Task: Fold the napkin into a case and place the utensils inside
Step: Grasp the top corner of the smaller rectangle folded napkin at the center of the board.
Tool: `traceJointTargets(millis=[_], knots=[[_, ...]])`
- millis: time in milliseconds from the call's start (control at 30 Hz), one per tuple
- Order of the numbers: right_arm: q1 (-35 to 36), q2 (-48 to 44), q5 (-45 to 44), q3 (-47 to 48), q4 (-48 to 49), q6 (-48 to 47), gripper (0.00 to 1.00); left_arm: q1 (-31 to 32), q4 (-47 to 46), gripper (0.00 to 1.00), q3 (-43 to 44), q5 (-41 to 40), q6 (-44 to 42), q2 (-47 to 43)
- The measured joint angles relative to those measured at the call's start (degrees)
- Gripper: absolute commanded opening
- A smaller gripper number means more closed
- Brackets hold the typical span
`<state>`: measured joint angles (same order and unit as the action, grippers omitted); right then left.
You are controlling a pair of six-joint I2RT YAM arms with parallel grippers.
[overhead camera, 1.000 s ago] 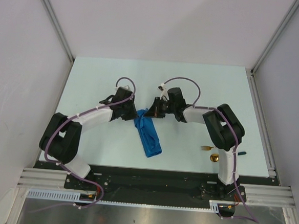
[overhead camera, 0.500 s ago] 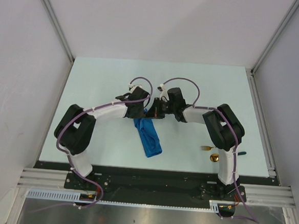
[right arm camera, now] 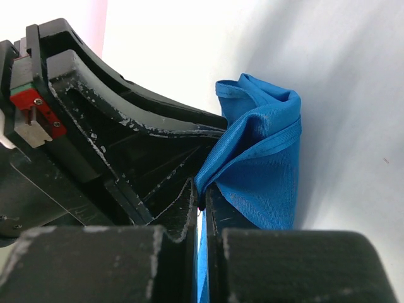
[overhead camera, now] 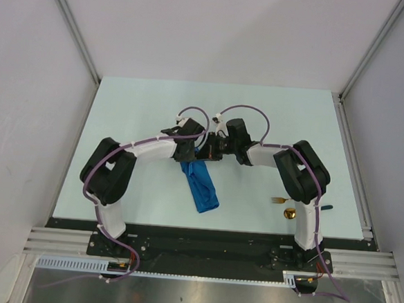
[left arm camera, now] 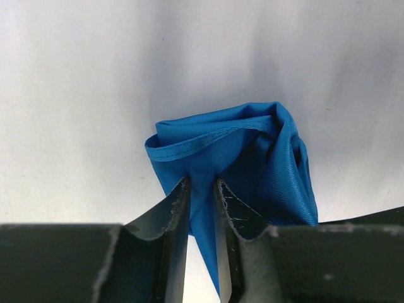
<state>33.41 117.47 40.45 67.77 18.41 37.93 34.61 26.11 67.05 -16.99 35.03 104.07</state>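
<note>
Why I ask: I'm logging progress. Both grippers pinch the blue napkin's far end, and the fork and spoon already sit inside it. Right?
No. Only the right gripper pinches the far end of the napkin; the left gripper is still closing on it, and the fork and spoon lie on the table beside the right arm's base, outside the cloth, as the top view shows.

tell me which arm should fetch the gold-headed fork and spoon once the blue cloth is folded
Right, probably. The gold-headed, dark-handled fork and spoon lie beside the right arm's base, far from the left arm. The right gripper pinches the bright blue fabric napkin's far end, and the left gripper is closing on it.
</note>
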Motion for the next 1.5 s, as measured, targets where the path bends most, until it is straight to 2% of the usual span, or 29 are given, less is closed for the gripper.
traceJointTargets(millis=[67,133,267,333,800,1133,1467,1500], knots=[[0.0,0.0,0.0,0.0,0.1,0.0,0.0,0.0,0.1,0.21,0.5,0.0,-0.2,0.3],[0.0,0.0,0.1,0.0,0.1,0.0,0.0,0.1,0.2,0.14,0.8,0.0,-0.6,0.6],[0.0,0.0,0.2,0.0,0.2,0.0,0.0,0.2,0.1,0.07,0.9,-0.7,-0.8,0.6],[0.1,0.1,0.2,0.0,0.2,0.0,0.0,0.2,0.1,0.0,0.9,-0.8,-1.0,0.5],[0.9,5.5,0.1,2.5,2.1,5.3,0.0,0.1,-2.9,0.0,-1.9,2.4,-1.0,-4.2],[2.5,13.2,-0.5,3.7,14.1,14.1,0.01,-0.9,-5.6,0.0,-5.6,4.5,0.1,-5.4],[1.7,12.1,0.0,0.5,17.5,14.6,0.24,-3.1,-6.4,0.0,-7.6,5.7,1.6,-6.5],[1.4,11.6,0.4,-0.1,17.4,14.5,0.29,-3.2,-6.5,0.0,-7.7,5.8,1.7,-6.6]])
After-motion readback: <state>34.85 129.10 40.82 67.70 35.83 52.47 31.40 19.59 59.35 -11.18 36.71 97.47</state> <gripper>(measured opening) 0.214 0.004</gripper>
